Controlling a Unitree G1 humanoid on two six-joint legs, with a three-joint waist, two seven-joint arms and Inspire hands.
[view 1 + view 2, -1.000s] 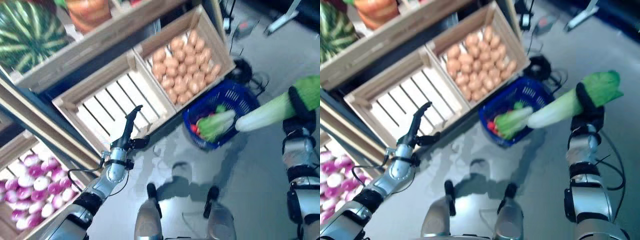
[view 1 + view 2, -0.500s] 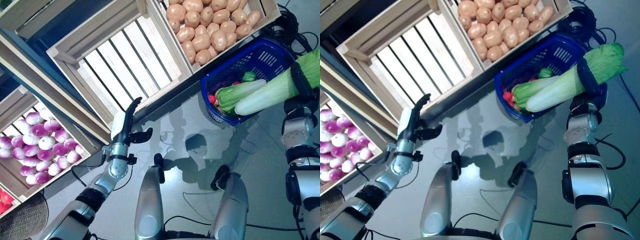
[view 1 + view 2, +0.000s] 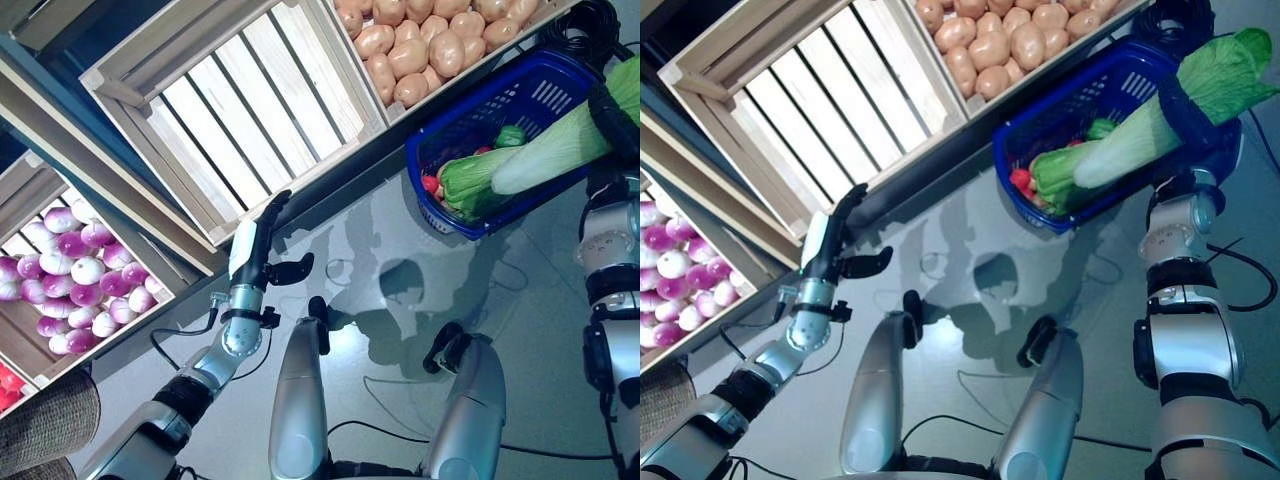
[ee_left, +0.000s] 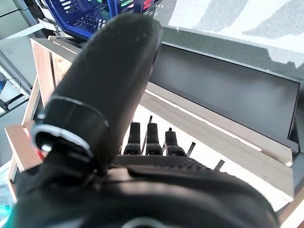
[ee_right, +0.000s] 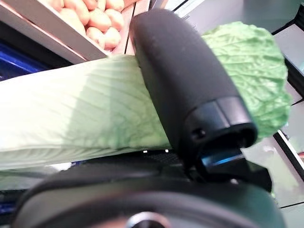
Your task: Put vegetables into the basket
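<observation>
Grey floor [image 3: 520,300] bare between crates and robot. Wooden crate [image 3: 240,110] with slatted bottom holds nothing; potatoes [image 3: 420,45] fill neighbouring crate, purple onions [image 3: 70,270] in lower crate. Blue basket [image 3: 1110,90] on floor holds cabbage [image 3: 470,180] and small red and green vegetables. Right hand [image 3: 1180,110] curled round long cabbage [image 3: 1160,125], held over basket. Left hand [image 3: 250,250] straight-fingered, holding nothing, near slatted crate's front edge.

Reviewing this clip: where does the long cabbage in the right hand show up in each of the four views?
Left eye view: cabbage at the upper right, over the blue basket.
Right eye view: cabbage at the upper right, gripped by the right hand.
Left wrist view: not in it; only the basket's rim shows beyond the left hand.
Right wrist view: cabbage fills the middle.
Shared landmark: the blue basket beside the potato crate.
</observation>
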